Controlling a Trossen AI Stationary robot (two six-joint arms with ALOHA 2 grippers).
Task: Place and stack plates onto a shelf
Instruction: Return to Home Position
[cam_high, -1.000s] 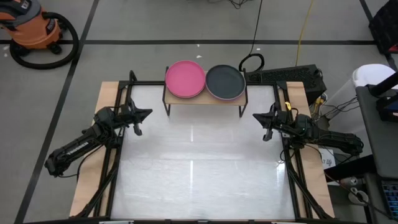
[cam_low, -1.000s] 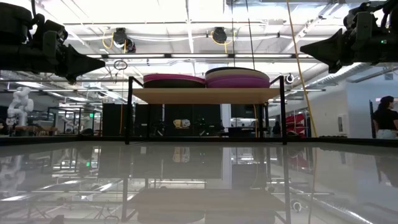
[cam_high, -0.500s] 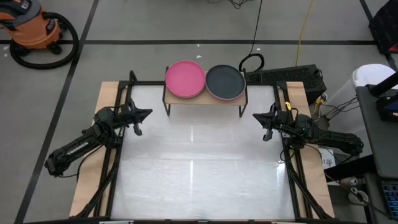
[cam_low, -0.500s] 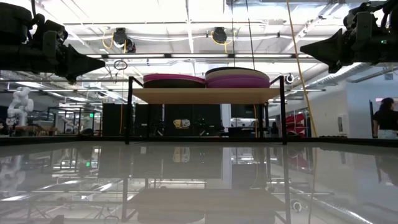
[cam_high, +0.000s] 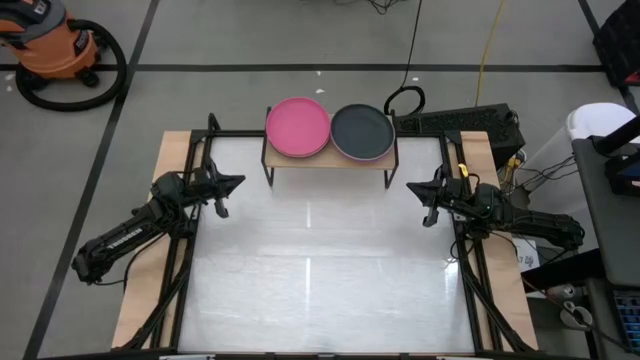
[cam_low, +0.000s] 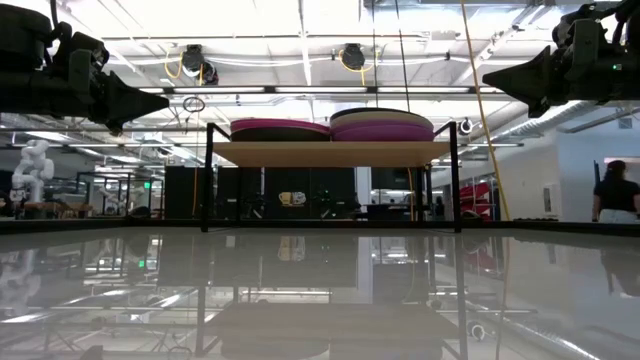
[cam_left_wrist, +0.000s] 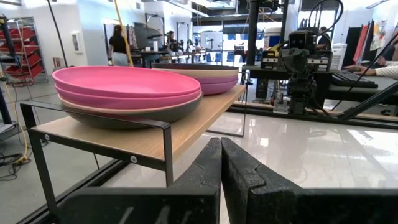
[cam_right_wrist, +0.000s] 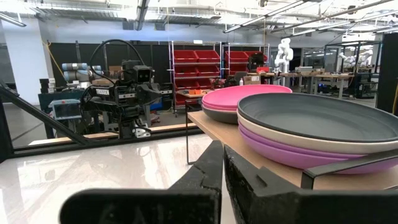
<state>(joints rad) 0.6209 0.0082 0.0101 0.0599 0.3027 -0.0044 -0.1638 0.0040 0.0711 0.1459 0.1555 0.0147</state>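
The shelf (cam_high: 330, 160), a light wooden top on thin black legs, stands at the table's far edge. Two stacks of plates rest on it: a hot pink plate (cam_high: 297, 127) tops the left stack, a dark grey plate (cam_high: 361, 132) tops the right one, above beige and purple plates (cam_right_wrist: 292, 149). My left gripper (cam_high: 238, 181) hovers shut at the table's left side, pointing across the table toward the other arm. My right gripper (cam_high: 411, 186) hovers shut at the table's right side. Each wrist view shows its own fingers closed together, as with my left gripper (cam_left_wrist: 221, 163) and my right gripper (cam_right_wrist: 222, 163).
The glossy white table surface (cam_high: 320, 260) lies between the arms, bordered by a black frame. Cables and a dark box (cam_high: 460, 125) sit beyond the far right corner. An orange vacuum (cam_high: 55, 50) stands on the floor far left. A person (cam_low: 615, 190) stands in the room behind.
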